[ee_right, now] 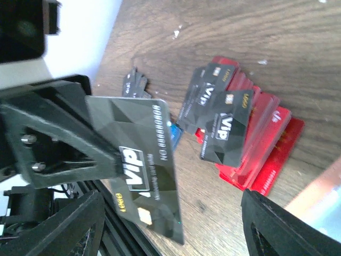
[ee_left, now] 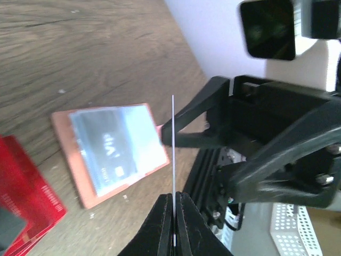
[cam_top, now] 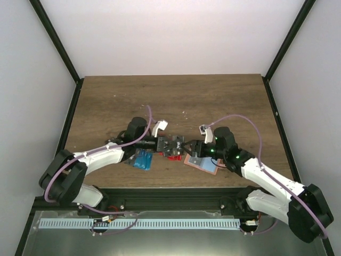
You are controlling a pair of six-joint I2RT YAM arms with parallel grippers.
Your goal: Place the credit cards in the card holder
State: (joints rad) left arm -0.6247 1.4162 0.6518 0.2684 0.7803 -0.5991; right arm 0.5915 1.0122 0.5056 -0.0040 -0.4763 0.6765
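Observation:
My left gripper (ee_left: 173, 196) is shut on a dark grey-black VIP credit card (ee_right: 139, 160), seen edge-on as a thin pale line (ee_left: 173, 144) in the left wrist view. The card hangs above the table between the two grippers (cam_top: 178, 142). Facing it, my right gripper (ee_right: 173, 213) is open, its fingers (ee_right: 58, 229) wide on either side of the card and not touching it. The tan-pink card holder (ee_left: 69, 160) (cam_top: 202, 164) lies flat with a dark card under its clear window; from above it sits under the right wrist. More red and dark credit cards (ee_right: 242, 133) lie piled on the table.
Blue cards (cam_top: 143, 159) lie by the left arm near the table's front edge. The red pile (cam_top: 171, 156) sits just below the two grippers. A black frame rail (cam_top: 170, 193) runs along the near edge. Black posts flank the wooden table (cam_top: 170, 101).

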